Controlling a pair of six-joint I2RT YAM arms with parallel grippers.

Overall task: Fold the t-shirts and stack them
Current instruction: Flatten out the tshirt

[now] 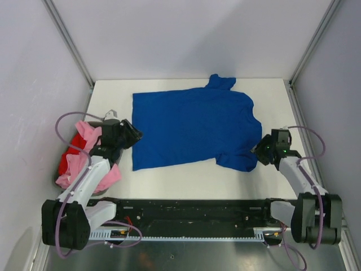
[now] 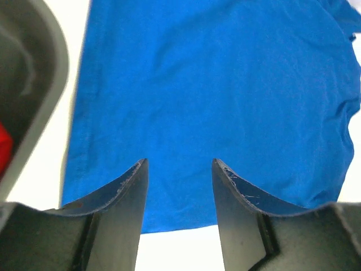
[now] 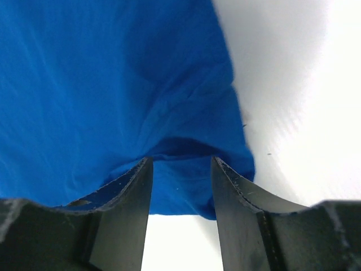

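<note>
Blue cloth shows through the gap of both grippers. The left gripper stands with its jaws apart and holds nothing, poised at the hem of the royal blue t-shirt, which lies spread flat across the middle of the bench. The right gripper is likewise parted and empty at the near sleeve, where the fabric rucks into a small fold just ahead of its fingertips.

The likely trouble is an uneven grasp. If one side pinches only the top layer, or the right catches that rucked fold alone, the shirt would probably twist or drag when lifted and the fold would come out crooked. Closing too shallow on the hem could let it slip free.

The pink t-shirt and the red t-shirt are heaped at the left edge, touching the left arm, so a backward sweep there may snag them. Bare bench runs along the near edge and toward the far right corner; the far sleeve reaches the far edge.
</note>
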